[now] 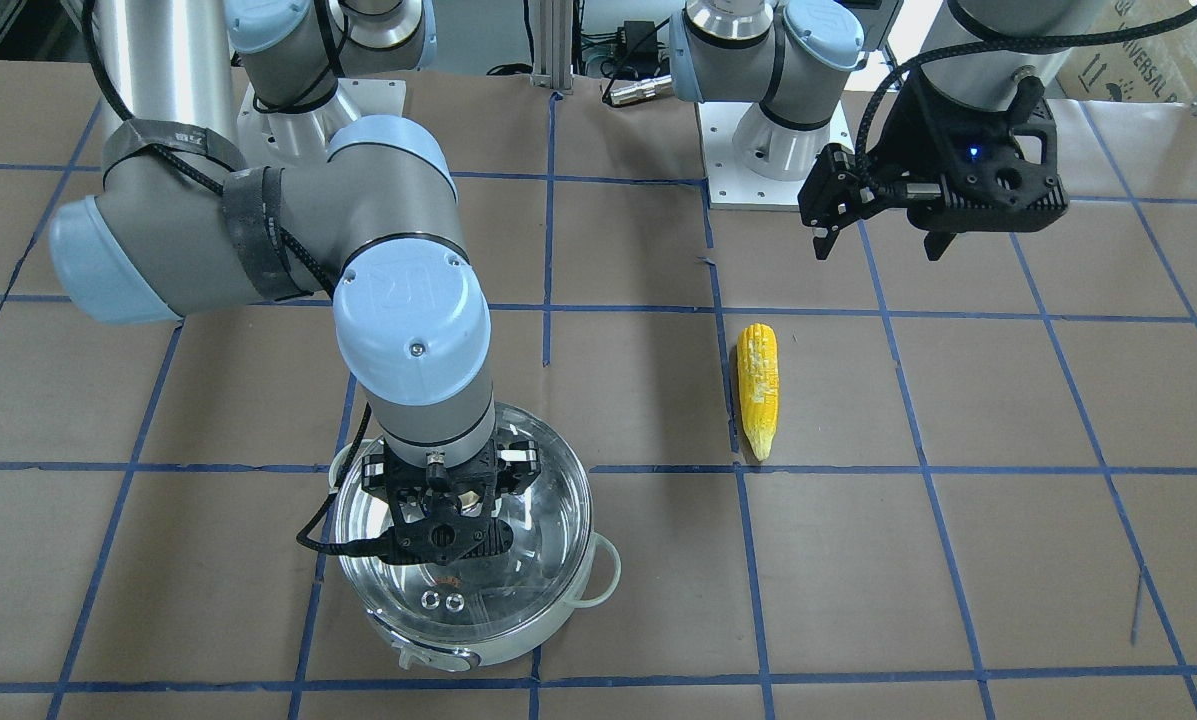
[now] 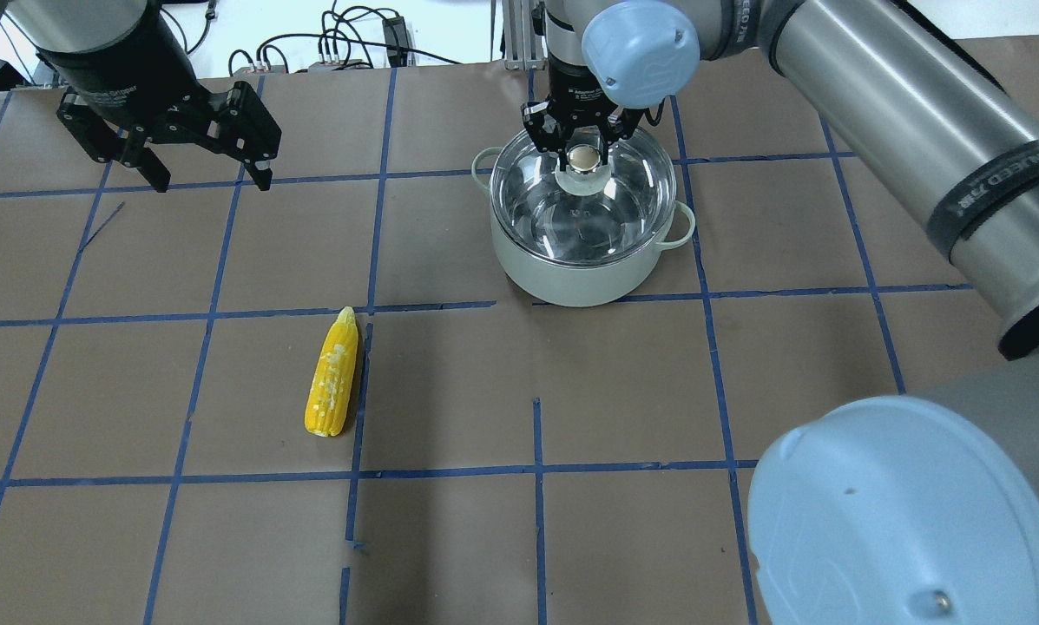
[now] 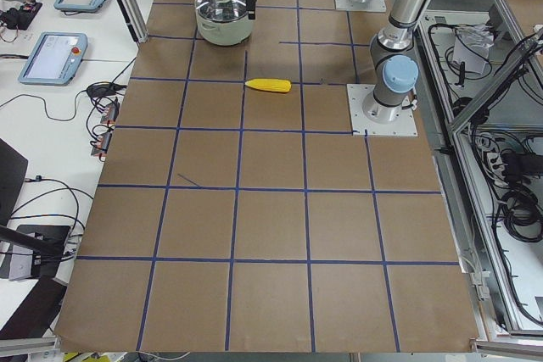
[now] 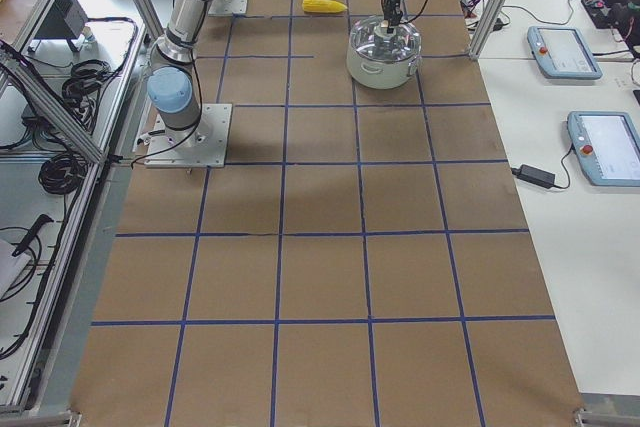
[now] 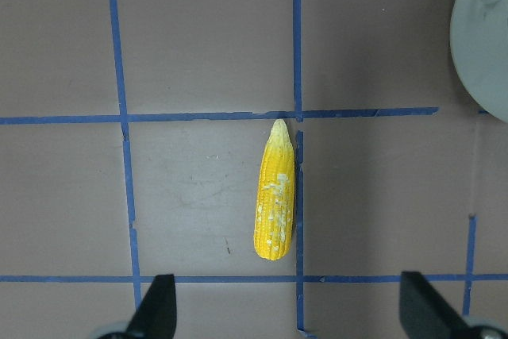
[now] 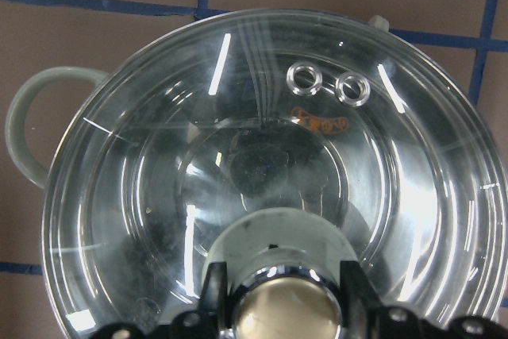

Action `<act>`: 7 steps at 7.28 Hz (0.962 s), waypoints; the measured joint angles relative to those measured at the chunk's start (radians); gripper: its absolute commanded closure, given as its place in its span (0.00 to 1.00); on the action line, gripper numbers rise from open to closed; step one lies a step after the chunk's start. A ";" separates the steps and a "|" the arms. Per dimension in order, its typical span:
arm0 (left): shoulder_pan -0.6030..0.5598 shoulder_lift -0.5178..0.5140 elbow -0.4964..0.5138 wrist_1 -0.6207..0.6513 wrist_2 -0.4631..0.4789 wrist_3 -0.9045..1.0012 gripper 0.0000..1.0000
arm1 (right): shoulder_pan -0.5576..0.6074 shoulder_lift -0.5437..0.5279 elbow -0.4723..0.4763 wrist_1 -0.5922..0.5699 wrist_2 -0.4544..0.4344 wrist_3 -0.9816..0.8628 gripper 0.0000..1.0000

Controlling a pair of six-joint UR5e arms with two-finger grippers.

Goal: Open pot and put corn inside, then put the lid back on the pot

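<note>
While pinching the lid [image 6: 238,117] by its knob [image 6: 290,307] between narrowed right fingers [image 6: 211,301], pot [image 2: 571,269] directly beneath, lift straight up; leave the corn [image 5: 275,196], lying lengthwise ahead of the wide-spread left fingers [image 5: 159,309], to that nearer arm

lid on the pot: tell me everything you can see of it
The lid is a round clear-glass piece with two metal-ringed vent holes near the edge and a small orange mark beside them. Its shiny central knob sits on a pale base. It lies level, seated on the pot, not yet lifted. The right gripper has its jaws closed against the knob's sides.
</note>
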 measured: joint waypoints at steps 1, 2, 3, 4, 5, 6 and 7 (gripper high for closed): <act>0.000 0.000 0.000 0.000 0.000 0.000 0.00 | -0.002 -0.007 -0.019 0.032 -0.003 -0.001 0.71; 0.001 0.000 0.000 0.000 0.000 0.000 0.00 | -0.004 -0.013 -0.048 0.077 -0.004 -0.001 0.71; 0.001 0.001 0.000 0.000 -0.001 0.000 0.00 | -0.009 -0.022 -0.095 0.139 -0.003 -0.002 0.70; 0.000 0.001 0.000 0.000 -0.002 0.000 0.00 | -0.020 -0.039 -0.149 0.209 0.001 -0.007 0.71; 0.000 0.001 0.000 0.000 -0.001 0.000 0.00 | -0.040 -0.064 -0.191 0.269 0.010 -0.014 0.71; -0.001 0.002 -0.001 0.000 0.000 0.000 0.00 | -0.070 -0.097 -0.211 0.311 0.021 -0.022 0.71; -0.001 0.002 -0.004 0.000 0.000 0.001 0.00 | -0.106 -0.140 -0.217 0.345 0.026 -0.031 0.71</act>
